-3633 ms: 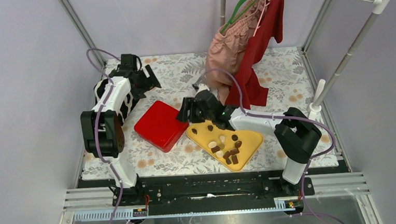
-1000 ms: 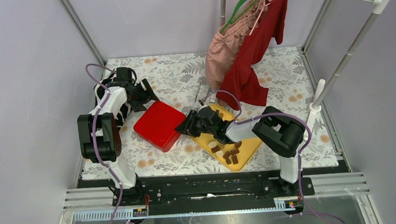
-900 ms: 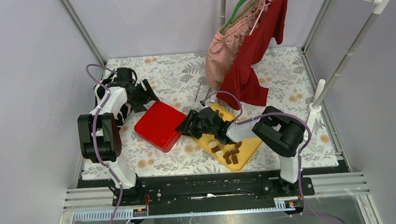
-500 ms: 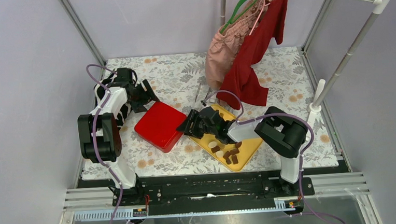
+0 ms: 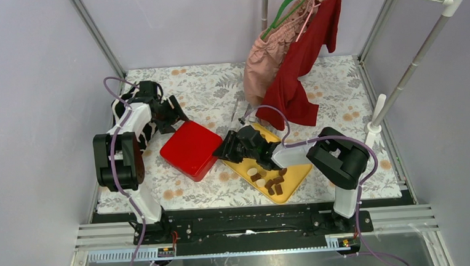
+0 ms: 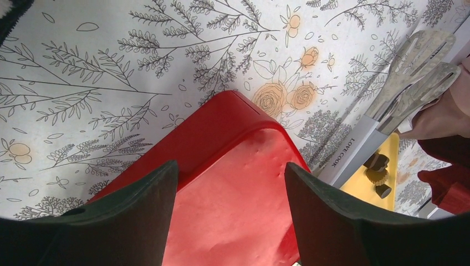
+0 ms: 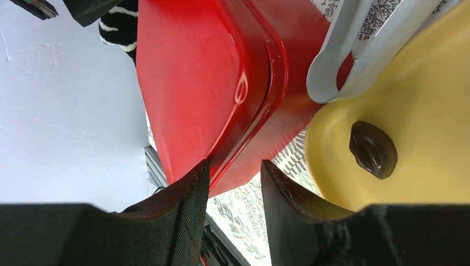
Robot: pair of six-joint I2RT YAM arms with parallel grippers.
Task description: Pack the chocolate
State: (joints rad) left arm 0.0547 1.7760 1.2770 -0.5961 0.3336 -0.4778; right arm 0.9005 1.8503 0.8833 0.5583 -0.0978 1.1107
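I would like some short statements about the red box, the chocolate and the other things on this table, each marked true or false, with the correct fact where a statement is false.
1. The red box is closed. True.
2. The chocolate lies on the yellow tray. True.
3. The left hand holds a piece of chocolate. False: its fingers are open, one on each side of the red box's corner, and hold nothing.
4. The tongs lie inside the red box. False: they lie outside it, on the flowered cloth next to the yellow tray.
5. A red garment hangs at the far side of the table. True.
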